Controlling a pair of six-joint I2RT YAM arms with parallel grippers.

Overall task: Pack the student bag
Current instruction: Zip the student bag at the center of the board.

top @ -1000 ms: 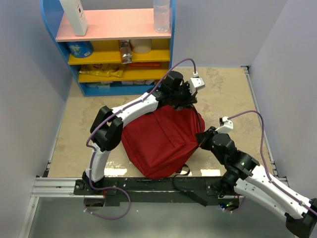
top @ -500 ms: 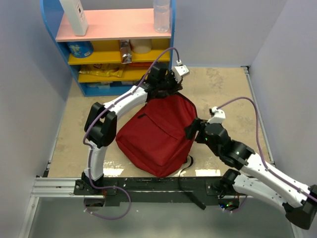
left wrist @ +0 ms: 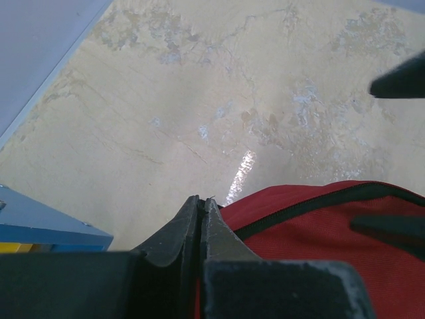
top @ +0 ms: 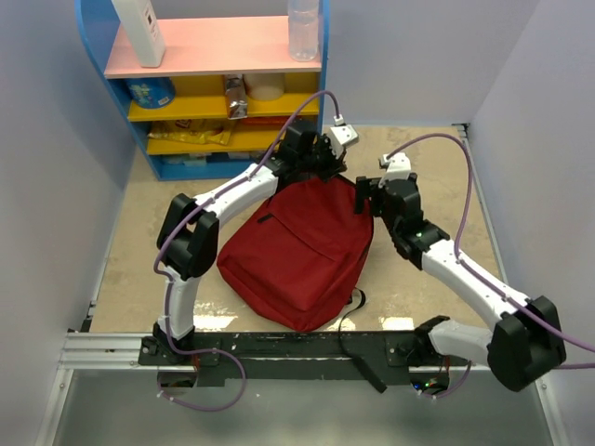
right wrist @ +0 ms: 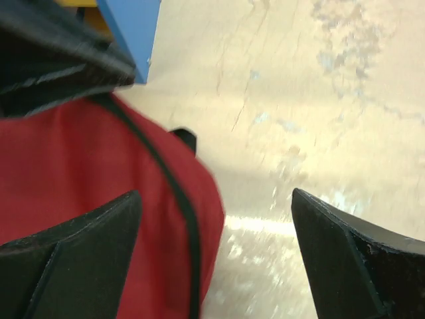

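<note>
Here the student bag [top: 297, 255] lies on a beige marbled table [top: 139, 232], shelf [top: 214, 56] behind.

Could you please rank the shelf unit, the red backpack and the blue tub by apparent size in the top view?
1. shelf unit (cropped at the frame's top)
2. red backpack
3. blue tub

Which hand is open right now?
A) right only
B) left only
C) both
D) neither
A: the right hand shows its jaws wide apart over the edge of the large dark red fabric backpack, while the left hand has its jaws pressed together at the bag's top.
</note>
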